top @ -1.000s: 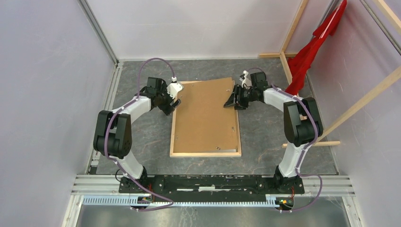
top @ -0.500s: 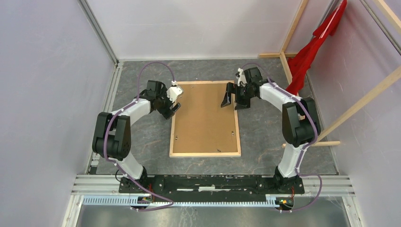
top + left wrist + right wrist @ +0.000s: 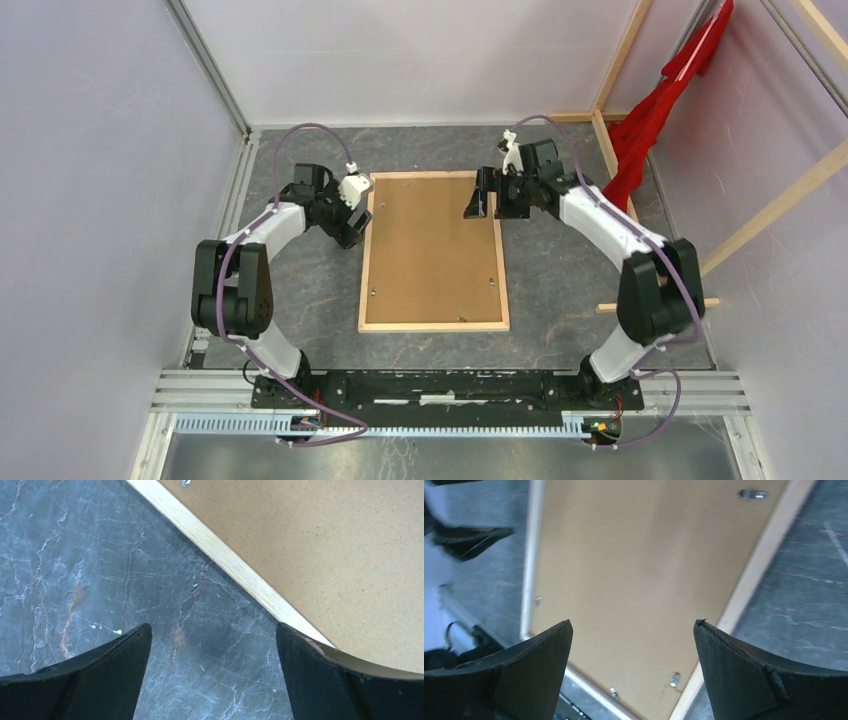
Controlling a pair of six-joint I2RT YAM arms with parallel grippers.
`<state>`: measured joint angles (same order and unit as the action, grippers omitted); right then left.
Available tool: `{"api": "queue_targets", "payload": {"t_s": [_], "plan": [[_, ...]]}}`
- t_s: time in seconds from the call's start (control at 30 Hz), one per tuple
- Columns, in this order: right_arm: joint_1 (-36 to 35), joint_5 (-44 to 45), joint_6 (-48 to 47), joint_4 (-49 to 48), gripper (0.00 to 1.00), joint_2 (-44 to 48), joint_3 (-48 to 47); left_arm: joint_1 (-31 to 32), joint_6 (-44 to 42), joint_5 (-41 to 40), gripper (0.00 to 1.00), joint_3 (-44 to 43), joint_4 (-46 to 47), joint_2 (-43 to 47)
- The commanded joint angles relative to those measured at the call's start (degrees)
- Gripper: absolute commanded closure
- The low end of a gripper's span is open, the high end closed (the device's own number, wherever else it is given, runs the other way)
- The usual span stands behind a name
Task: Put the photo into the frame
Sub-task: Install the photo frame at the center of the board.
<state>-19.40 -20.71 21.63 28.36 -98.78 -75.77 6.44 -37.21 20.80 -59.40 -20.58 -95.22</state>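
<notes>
Surface: grey marbled table (image 3: 300, 290).
Frame (image 3: 435, 326): lay back-up at centre, long axis near-to-far, backing board (image 3: 430, 250) inside.
Photo: was not visible.
Left gripper (image 3: 350, 222): jaws wide, empty, just left of far-left corner.
Right gripper (image 3: 490, 206): jaws wide, empty, over far-right corner.

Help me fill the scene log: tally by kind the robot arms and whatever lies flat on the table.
robot arms: 2 (left arm, right arm)
frame: 1
backing board: 1
total: 4
</notes>
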Motion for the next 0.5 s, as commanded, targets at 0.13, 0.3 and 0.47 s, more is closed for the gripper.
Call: {"api": "queue_targets", "payload": {"t_s": [0.13,0.3,0.47], "plan": [[-14.01,-0.51,5.14,-22.33,0.16,13.04,16.88,-1.60,-0.38,11.44,0.02,-0.32,-7.27,3.72],[-25.67,3.68,8.37,-34.99,0.36,13.56,25.18,-1.62,-2.88,12.09,0.07,2.62,-7.96,3.91],[-32.22,5.79,9.95,-46.35,0.38,9.86,27.86,-1.60,-2.75,12.70,0.14,2.89,-8.23,2.90]]}}
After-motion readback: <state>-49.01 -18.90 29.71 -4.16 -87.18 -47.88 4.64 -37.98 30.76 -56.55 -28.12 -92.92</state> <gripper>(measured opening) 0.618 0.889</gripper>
